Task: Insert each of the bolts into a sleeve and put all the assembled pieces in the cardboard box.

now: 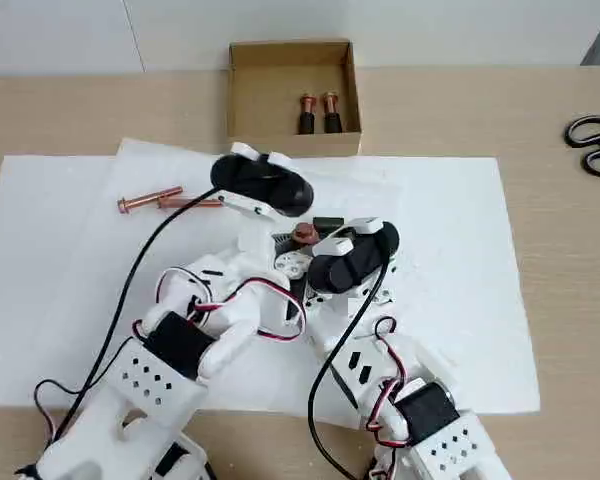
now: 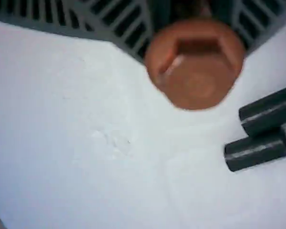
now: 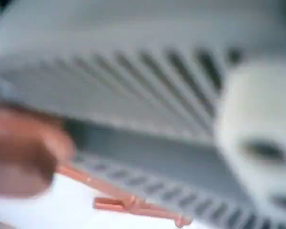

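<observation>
A copper bolt [image 1: 304, 234] stands head-up between my two arms at the middle of the white sheet. In the left wrist view its hex head [image 2: 195, 67] looms close, and my left gripper [image 2: 190, 14] is shut on the shaft below it, with a ribbed grey finger on each side. Two black sleeves [image 2: 260, 136] lie side by side on the sheet just beyond. My right arm's wrist [image 1: 352, 255] sits right beside the bolt. Two loose bolts [image 1: 165, 202] lie on the sheet's left part. The cardboard box [image 1: 242, 95] at the back holds two assembled pieces [image 1: 319, 112].
The white sheet [image 1: 460, 260] covers most of the wooden table. Black scissors [image 1: 595, 143] lie at the far right edge. Both arms and their cables crowd the middle and front of the sheet.
</observation>
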Controlling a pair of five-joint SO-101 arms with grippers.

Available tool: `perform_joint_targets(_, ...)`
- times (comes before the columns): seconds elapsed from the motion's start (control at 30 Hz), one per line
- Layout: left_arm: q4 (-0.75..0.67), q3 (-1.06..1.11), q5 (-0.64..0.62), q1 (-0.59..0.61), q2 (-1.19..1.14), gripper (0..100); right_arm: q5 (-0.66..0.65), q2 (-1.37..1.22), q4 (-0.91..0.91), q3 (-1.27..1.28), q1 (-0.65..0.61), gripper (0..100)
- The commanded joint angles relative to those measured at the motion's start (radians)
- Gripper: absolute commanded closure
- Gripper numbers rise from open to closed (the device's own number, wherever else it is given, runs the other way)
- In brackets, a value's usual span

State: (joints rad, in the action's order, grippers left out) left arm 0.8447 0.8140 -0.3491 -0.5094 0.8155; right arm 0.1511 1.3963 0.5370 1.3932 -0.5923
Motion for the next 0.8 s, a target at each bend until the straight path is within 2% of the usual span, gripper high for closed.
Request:
perform_joint_targets(0.0,0.032,-0.088,0.011,0.043,0.023,82,0.006,0.018,-0.022,-0.011,-0.002,99.4)
perform_joint_targets(0.1,0.109,-0.151,0.011,0.044,0.023,77,0.006,0.018,-0.022,-0.011,-0.002,99.4)
perform_joint_targets(0.23,0.181,-0.222,0.011,0.057,0.023,76,0.006,0.018,-0.022,-0.009,-0.002,99.4)
perform_joint_targets(0.33,0.21,-0.26,0.011,0.109,0.023,76,0.006,0.018,-0.022,-0.009,-0.002,99.4)
perform_joint_targets(0.6,0.345,-0.348,0.014,0.39,0.023,76,-0.014,0.007,-0.01,-0.037,0.039,99.5)
perform_joint_targets(0.77,0.431,-0.343,0.014,0.494,0.023,76,-0.04,-0.085,0.079,-0.23,0.136,99.5)
